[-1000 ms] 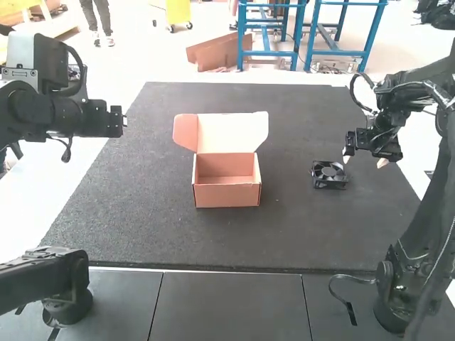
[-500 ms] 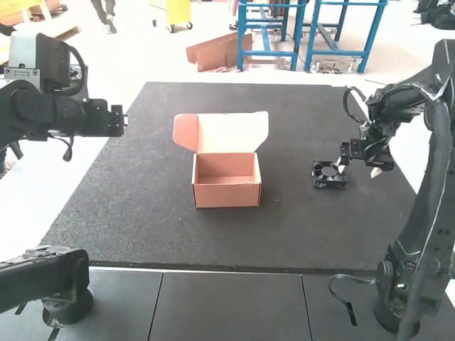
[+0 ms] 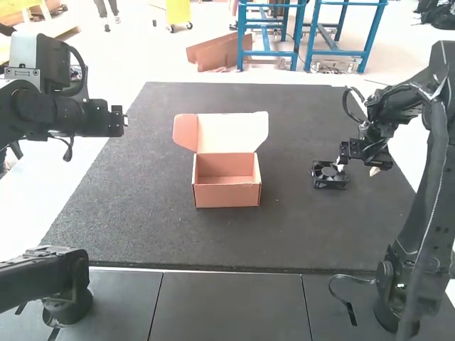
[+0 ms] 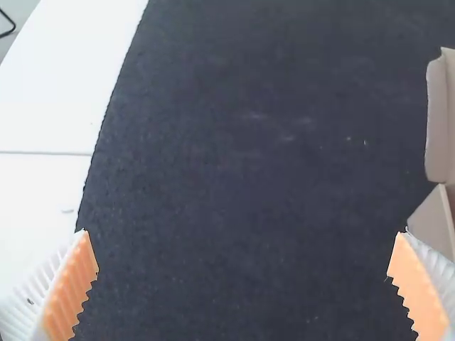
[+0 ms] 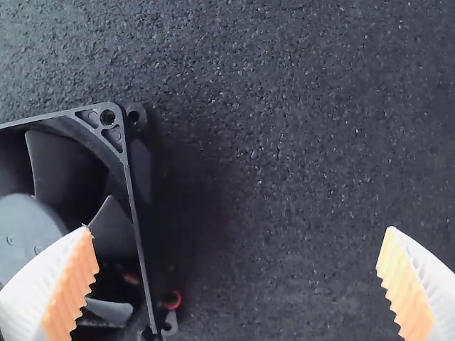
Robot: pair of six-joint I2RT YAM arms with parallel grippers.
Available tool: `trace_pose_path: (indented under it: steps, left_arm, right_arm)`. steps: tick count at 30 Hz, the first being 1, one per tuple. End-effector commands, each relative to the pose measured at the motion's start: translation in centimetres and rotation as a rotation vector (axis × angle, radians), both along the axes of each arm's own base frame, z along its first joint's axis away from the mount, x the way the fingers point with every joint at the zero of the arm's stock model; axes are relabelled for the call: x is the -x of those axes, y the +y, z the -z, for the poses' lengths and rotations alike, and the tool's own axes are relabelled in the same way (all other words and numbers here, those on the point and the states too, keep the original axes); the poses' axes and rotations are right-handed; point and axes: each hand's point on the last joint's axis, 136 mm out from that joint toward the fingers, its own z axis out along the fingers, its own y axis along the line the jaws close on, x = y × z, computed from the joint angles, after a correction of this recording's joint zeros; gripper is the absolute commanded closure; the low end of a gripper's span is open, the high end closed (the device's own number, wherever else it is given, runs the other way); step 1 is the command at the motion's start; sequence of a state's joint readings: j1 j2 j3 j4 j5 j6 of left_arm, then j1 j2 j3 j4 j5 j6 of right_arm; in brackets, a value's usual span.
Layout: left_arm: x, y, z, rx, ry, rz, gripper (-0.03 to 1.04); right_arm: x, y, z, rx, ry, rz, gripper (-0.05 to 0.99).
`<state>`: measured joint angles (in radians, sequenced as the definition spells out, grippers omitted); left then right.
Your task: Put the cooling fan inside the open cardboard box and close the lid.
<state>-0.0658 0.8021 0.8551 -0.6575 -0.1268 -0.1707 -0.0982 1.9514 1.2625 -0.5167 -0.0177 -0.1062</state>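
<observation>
Below right gripper (image 5: 236, 266), fingers spread | cooling fan (image 5: 50, 177) partly cut off | black square frame, curved blades | left gripper (image 4: 238, 284) likewise spread

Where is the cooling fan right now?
In the high view the cooling fan sits on the black mat, right of the open cardboard box and apart from it, with the right gripper open at its right edge.

- Bare worktop (image 3: 291, 199) between cardboard box (image 3: 227, 186) and cooling fan (image 3: 329, 174): open passage.
- Box top open; its upright lid (image 3: 231, 133) blocks the far side.
- The right arm's jaws stand spread wide, one apparently over the fan's edge.
</observation>
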Motion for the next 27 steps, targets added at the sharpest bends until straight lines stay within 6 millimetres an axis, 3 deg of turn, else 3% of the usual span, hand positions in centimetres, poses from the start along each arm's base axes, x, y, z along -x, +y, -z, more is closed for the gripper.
trace_pose_path:
  steps: [1,6,8,9,13,14,17,21,27]
  left_arm:
    - [-0.2,-0.2,-1.8,0.016,-0.043,0.004,0.04]
    - [-0.1,-0.2,-1.7,0.016,-0.04,0.004,0.04]
    - [-0.1,-0.2,-1.8,0.016,-0.04,0.004,0.04]
    - [-0.1,-0.2,-1.8,0.016,-0.04,0.004,0.04]
    - [-0.1,-0.2,-2.1,0.016,-0.043,0.004,0.04]
    - [0.0,-0.2,-2.2,0.016,-0.045,0.004,0.04]
    - [0.0,-0.2,-2.3,0.016,-0.046,0.004,0.04]
    - [0.1,-0.2,-2.4,0.016,-0.046,0.004,0.04]
    - [0.2,-0.3,-1.8,0.013,-0.029,0.01,0.04]
  right_arm:
    - [-0.5,0.2,0.5,0.011,0.01,-0.017,0.03]
    - [0.1,0.1,1.5,0.016,0.052,-0.013,0.04]
    - [0.4,0.2,2.1,0.013,0.074,-0.012,0.11]
    - [0.6,0.2,2.3,0.009,0.079,-0.008,0.19]
    - [0.6,0.9,2.6,-0.041,0.085,0.015,0.75]
    - [0.6,1.2,2.7,-0.057,0.084,0.011,0.83]
    - [0.4,1.5,2.7,-0.076,0.08,0.016,0.95]
    - [-0.5,1.8,2.0,-0.101,0.055,0.044,0.95]
    - [-1.9,2.2,-2.2,-0.144,0.001,0.043,0.95]
